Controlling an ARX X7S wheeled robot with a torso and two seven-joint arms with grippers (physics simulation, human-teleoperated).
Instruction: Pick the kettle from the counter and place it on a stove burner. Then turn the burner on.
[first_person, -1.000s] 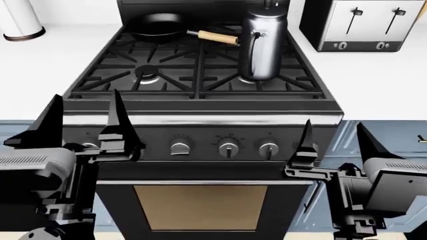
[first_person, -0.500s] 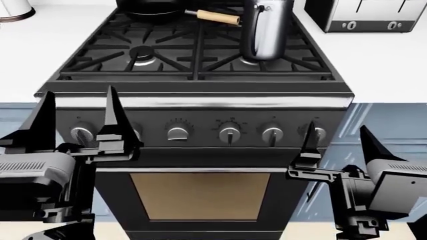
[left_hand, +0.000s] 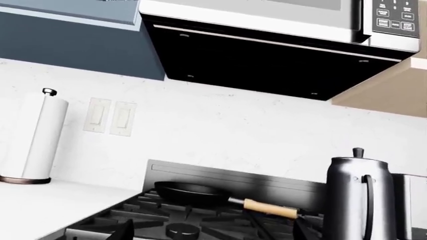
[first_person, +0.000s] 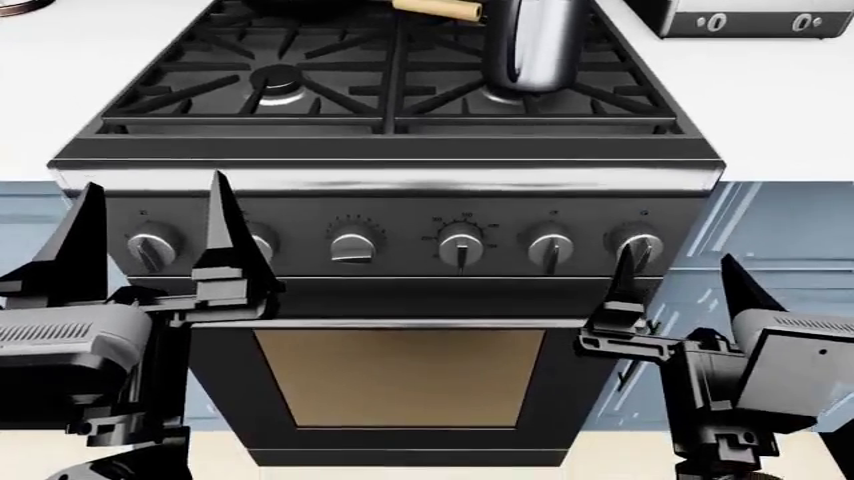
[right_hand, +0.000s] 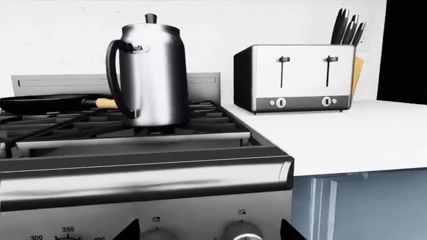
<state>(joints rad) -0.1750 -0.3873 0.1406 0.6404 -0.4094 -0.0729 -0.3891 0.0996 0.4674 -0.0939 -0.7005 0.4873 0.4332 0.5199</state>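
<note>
The dark-steel kettle (first_person: 534, 45) stands upright on the front-right stove burner (first_person: 505, 96) of the black range. It also shows in the right wrist view (right_hand: 153, 75) and the left wrist view (left_hand: 360, 200). Nothing holds it. My left gripper (first_person: 154, 200) is open and empty in front of the left knobs (first_person: 151, 248). My right gripper (first_person: 674, 270) is open and empty, its inner fingertip in front of the rightmost knob (first_person: 641, 246). In the right wrist view two knobs (right_hand: 243, 231) lie between the right gripper's (right_hand: 208, 232) fingertips. The white counter (first_person: 787, 110) flanks the range.
A black pan with a wooden handle (left_hand: 193, 192) sits on a back burner. A chrome toaster (right_hand: 297, 77) and a knife block (right_hand: 350, 35) stand on the right counter. A paper towel roll (left_hand: 37, 137) stands on the left. A microwave (left_hand: 267, 40) hangs above.
The head view has dropped: the range top slid up the picture and the whole knob row now shows. The right gripper's inner finger now overlaps the rightmost knob. Kettle unmoved.
</note>
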